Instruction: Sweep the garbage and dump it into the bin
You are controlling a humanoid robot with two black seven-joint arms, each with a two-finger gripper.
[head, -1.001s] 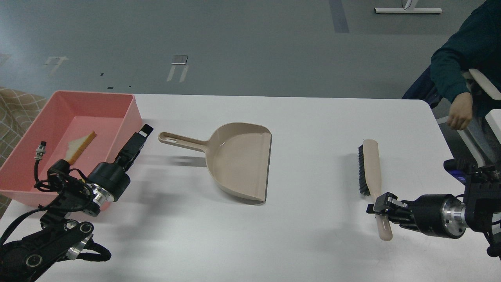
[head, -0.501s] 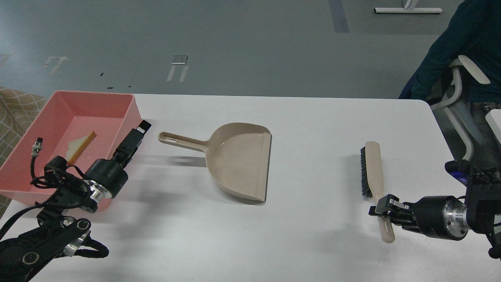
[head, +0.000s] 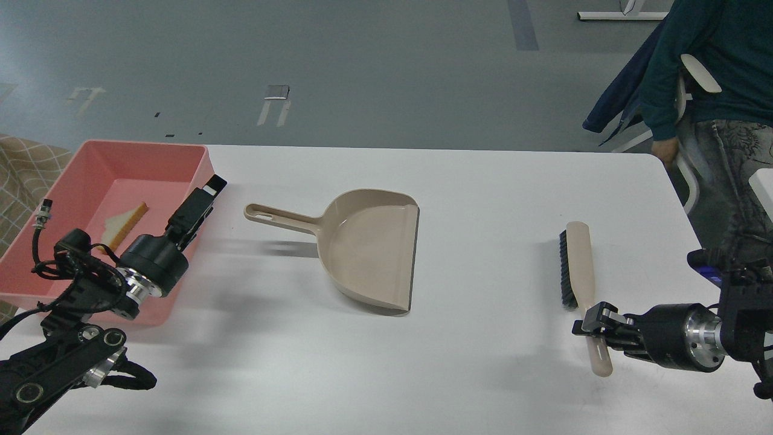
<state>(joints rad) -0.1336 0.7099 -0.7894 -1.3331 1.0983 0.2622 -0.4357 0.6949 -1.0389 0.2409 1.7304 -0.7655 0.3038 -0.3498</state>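
Note:
The pink bin (head: 202,166) stands at the table's far left. The white bread-like slice with a tan crust (head: 124,221) lies inside it. The yellow sponge scrap is hidden or out of view. The beige dustpan (head: 371,248) lies empty mid-table, its handle pointing left. My left gripper (head: 208,188) hovers by the bin's right wall, left of the dustpan handle and holding nothing; its fingers look like one dark shape. My right gripper (head: 595,328) is shut on the handle of the brush (head: 578,266), which lies on the table with its black bristles facing left.
A person in a dark teal top (head: 706,66) sits in a chair beyond the table's far right corner. The white table (head: 483,193) is bare between the dustpan and the brush. A patterned cloth (head: 18,175) shows left of the bin.
My left gripper has drifted left, away from the dustpan handle and closer to the bin wall. The right gripper and the brush shifted slightly right. The person moved at the back right.

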